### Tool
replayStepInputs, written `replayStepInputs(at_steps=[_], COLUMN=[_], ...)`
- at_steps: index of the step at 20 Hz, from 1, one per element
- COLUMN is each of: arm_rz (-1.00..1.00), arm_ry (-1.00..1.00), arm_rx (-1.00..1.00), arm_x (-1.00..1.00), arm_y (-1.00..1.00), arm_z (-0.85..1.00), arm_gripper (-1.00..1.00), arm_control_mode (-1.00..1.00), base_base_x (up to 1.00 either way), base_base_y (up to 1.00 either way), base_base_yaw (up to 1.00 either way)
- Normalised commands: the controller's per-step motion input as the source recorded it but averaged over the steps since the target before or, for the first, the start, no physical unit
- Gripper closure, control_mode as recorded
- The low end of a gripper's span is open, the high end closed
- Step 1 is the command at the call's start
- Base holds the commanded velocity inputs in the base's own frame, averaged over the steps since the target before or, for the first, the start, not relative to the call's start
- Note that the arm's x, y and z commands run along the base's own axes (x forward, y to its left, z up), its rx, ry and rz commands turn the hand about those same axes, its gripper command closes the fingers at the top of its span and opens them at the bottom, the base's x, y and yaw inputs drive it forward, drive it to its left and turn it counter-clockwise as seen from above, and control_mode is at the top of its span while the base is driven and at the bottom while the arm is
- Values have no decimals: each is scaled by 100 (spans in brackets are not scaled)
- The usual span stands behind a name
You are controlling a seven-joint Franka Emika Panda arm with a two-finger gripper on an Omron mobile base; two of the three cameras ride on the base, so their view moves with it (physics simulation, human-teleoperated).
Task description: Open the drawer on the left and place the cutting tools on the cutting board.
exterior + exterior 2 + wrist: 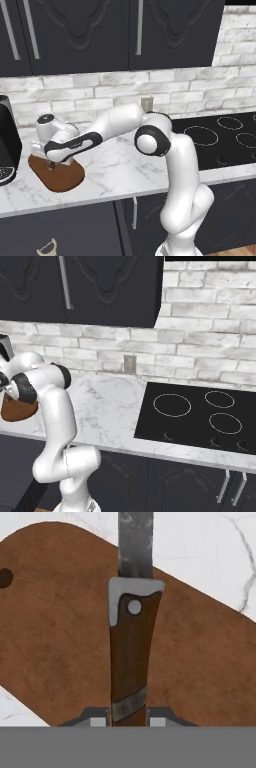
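**Knife held over the cutting board**

You see the knife (131, 657) between the two fingers (129, 721), which are clamped on the end of its brown wooden handle. In the hand view its long side runs straight away from the fingers, with the grey blade pointing to the top of the picture. The knife lies over the cutting board (55, 642). You cannot tell if it touches the wood.

The cutting board sits flat on the white marble counter (125, 172), near its left end. Its long side runs slantwise, and there is a small round hole near one end.

The white arm (150, 140) reaches from the base far to its left, bent at the elbow, with the hand low over the board.

The peeler (46, 248) lies below the counter edge, in the open drawer (75, 230).

A black stove top (200, 416) is set in the counter on the right. Behind it is a grey brick wall, with dark cabinets above.
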Motion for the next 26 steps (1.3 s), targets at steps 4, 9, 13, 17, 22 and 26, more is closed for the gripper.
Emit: replayStepInputs(at_steps=[4, 9, 13, 17, 22, 26], arm_rz=[0, 0, 0, 0, 0, 0], arm_ry=[0, 0, 0, 0, 0, 0], arm_rx=[1, 0, 0, 0, 0, 0], arm_x=[4, 1, 0, 1, 1, 3], arm_y=[1, 6, 12, 18, 21, 15], arm_z=[-19, -13, -9, -7, -11, -16], arm_gripper=[100, 100, 100, 100, 100, 100], arm_control_mode=[-100, -100, -100, -100, -100, -100], base_base_x=[0, 0, 0, 0, 0, 0], base_base_y=[0, 0, 0, 0, 0, 0], base_base_yaw=[0, 0, 0, 0, 0, 0])
